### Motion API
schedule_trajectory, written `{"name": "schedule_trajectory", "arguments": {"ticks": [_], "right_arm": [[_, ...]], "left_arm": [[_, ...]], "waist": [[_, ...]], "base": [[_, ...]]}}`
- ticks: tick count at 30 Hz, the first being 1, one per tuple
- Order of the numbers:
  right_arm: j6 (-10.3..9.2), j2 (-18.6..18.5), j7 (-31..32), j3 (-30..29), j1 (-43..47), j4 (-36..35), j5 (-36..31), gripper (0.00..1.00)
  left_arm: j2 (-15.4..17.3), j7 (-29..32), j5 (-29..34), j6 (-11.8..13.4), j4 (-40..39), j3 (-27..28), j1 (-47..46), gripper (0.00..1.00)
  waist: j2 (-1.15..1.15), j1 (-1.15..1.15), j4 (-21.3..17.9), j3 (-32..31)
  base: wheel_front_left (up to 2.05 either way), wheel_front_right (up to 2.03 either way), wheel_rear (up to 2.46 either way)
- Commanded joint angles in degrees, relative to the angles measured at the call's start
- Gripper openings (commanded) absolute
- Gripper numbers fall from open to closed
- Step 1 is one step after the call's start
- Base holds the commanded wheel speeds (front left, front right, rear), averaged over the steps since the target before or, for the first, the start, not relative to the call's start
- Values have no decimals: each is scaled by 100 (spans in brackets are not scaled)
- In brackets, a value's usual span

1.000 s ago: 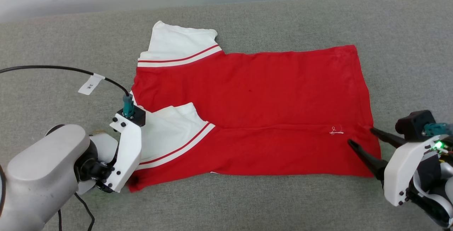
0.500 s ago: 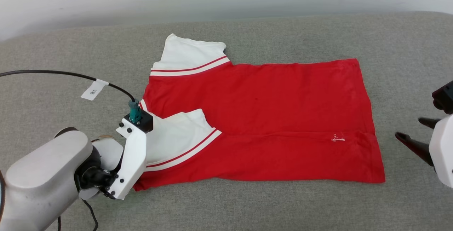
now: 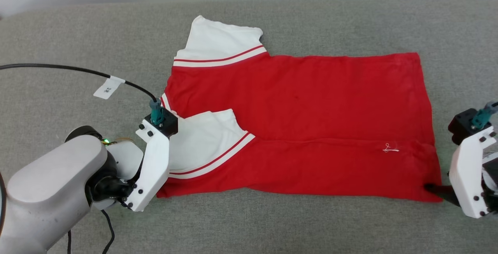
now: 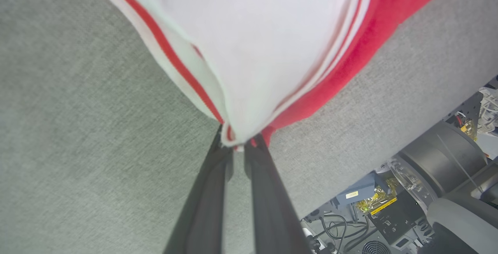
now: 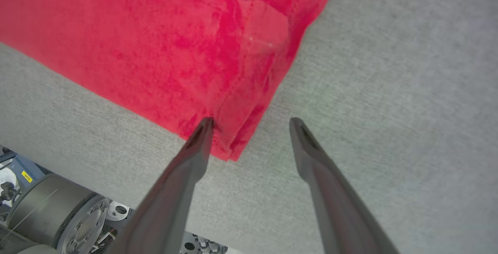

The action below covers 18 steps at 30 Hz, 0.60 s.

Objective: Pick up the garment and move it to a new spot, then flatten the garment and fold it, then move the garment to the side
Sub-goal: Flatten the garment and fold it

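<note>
— Grey tabletop [image 3: 78, 32], red garment [image 3: 311, 102] flat across it. Left gripper [image 4: 240, 145], jaws pinching sleeve corner [image 4: 241, 129]; right gripper [image 5: 252, 121], jaws spread astride hem corner [image 5: 233, 145].
— Likely trouble? Shallow bite — hem slipping out, crooked fold.

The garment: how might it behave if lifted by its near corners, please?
Probably floppy: the garment lies in flat folded layers and bunches where the left gripper pinches it. Likely light, being thin cloth. It may drag on the textured grey surface.
</note>
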Motion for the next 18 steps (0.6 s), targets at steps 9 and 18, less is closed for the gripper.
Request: {"name": "schedule_trajectory", "arguments": {"ticks": [9, 18], "right_arm": [[-4, 648, -310, 492, 193, 809, 139, 100], [-4, 228, -930, 738, -77, 611, 297, 0]], "left_arm": [[41, -89, 128, -10, 22, -16, -78, 0], [125, -278, 66, -9, 188, -66, 213, 0]], "waist": [[0, 0, 134, 321], [0, 0, 30, 108]], "base": [[0, 0, 0], [0, 0, 0]]}}
